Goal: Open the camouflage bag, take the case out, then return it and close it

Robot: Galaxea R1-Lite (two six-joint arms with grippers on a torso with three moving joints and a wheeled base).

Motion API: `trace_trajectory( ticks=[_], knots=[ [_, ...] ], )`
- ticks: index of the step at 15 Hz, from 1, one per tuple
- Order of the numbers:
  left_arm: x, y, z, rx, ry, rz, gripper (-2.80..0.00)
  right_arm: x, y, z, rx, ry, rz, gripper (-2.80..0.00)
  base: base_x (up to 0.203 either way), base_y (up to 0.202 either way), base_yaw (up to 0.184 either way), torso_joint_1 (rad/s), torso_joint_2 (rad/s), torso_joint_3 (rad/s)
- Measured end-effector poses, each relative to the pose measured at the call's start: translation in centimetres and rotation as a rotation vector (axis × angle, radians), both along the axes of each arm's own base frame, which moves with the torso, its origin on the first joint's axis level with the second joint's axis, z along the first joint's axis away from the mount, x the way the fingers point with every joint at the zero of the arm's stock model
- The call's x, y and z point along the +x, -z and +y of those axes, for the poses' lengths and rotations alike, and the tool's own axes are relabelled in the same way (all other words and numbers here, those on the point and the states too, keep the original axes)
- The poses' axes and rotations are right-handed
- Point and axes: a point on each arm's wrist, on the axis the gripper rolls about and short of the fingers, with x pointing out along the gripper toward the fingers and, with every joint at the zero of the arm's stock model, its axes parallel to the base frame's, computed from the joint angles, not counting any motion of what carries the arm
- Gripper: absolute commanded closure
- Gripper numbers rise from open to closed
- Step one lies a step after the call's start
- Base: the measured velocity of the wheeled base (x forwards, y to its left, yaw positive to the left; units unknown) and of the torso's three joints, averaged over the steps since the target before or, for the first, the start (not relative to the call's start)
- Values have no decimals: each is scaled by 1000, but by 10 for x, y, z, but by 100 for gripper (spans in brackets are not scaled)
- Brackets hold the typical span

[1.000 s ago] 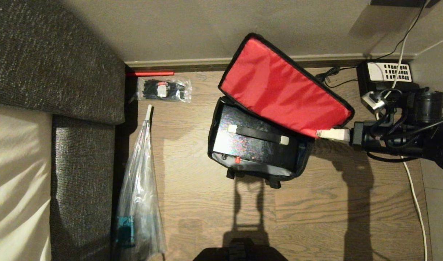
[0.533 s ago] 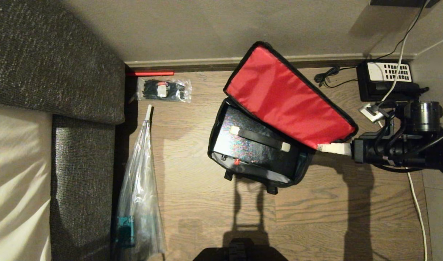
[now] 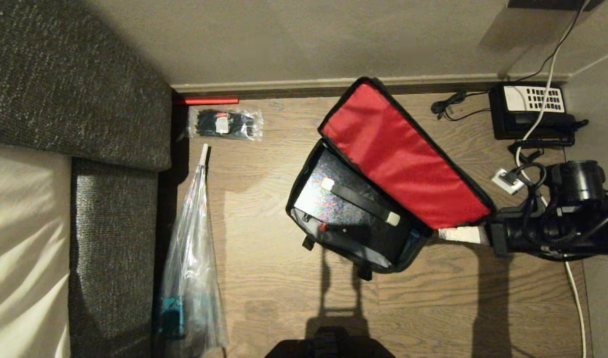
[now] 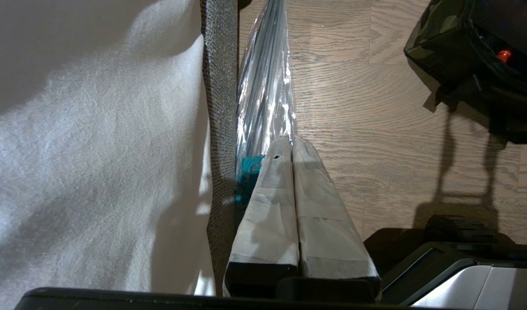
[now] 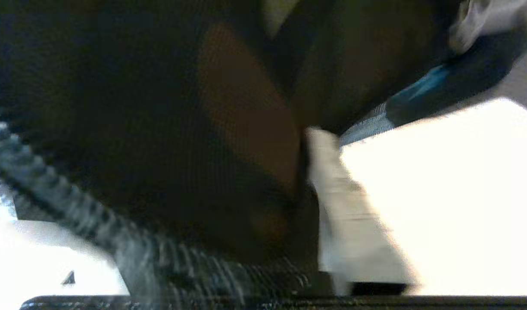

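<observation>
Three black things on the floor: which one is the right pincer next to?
The camouflage bag, lid flipped open showing red lining; the right pincer sits at that lid's corner. The telephone and the packet of ties lie farther off by the wall.

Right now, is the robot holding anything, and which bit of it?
The right gripper is at the corner of the camouflage bag's open lid; a grip cannot be told. The left gripper holds nothing.

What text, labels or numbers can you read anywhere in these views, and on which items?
None can be read.
Black telephone with white keypad: key markings too small to read.
Clear packet of black ties: a small white and red label, too small to read.
Black rigid case inside the open camouflage bag: no lettering shows.
Clear plastic umbrella: no print shows.
</observation>
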Motion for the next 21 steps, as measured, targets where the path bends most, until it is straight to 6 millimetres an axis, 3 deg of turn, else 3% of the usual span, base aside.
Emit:
trace_trajectory(
  ticks=[7, 11, 17, 19, 21],
  knots=[
    [0, 0, 0, 0, 0, 0, 0, -9, 1, 1, -8, -22, -9, -280, 0, 0, 0, 0, 0, 0],
    [0, 0, 0, 0, 0, 0, 0, -51, 11, 7, -24, -126, 5, -280, 0, 0, 0, 0, 0, 0],
    [0, 0, 0, 0, -1, 0, 0, -121, 5, 8, -47, -163, -16, -280, 0, 0, 0, 0, 0, 0],
    [0, 0, 0, 0, 0, 0, 0, -125, -1, 8, -46, -160, -36, -280, 0, 0, 0, 0, 0, 0],
    [0, 0, 0, 0, -1, 0, 0, -117, -11, 8, -39, -158, -53, -280, 0, 0, 0, 0, 0, 0]
  ],
)
